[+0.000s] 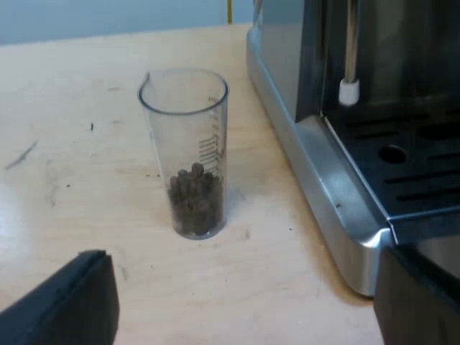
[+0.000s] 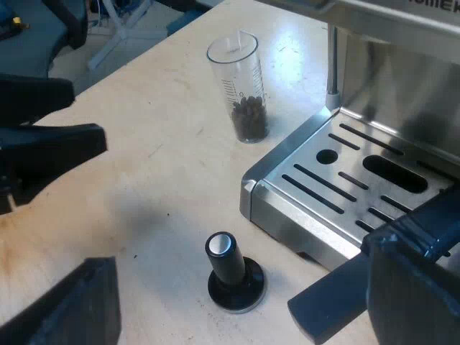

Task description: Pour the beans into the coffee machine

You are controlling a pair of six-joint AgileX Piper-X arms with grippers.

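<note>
A clear measuring glass [image 1: 185, 154] stands upright on the wooden table, its bottom third holding dark coffee beans [image 1: 194, 205]. It is close beside the espresso machine [image 1: 316, 144]. My left gripper [image 1: 244, 316] is open, low over the table a short way from the glass, with nothing between its fingers. In the right wrist view the glass [image 2: 241, 86] stands by the machine's drip tray [image 2: 359, 187], and the left gripper [image 2: 68, 115] sits apart from it. My right gripper [image 2: 241, 316] is open and empty, above a tamper [image 2: 233, 277].
The tamper with its black knob stands upright on the table near the corner of the drip tray. A steam wand [image 2: 332, 65] hangs over the tray's edge, close to the glass. A light wooden table [image 1: 72, 144] spreads around the glass.
</note>
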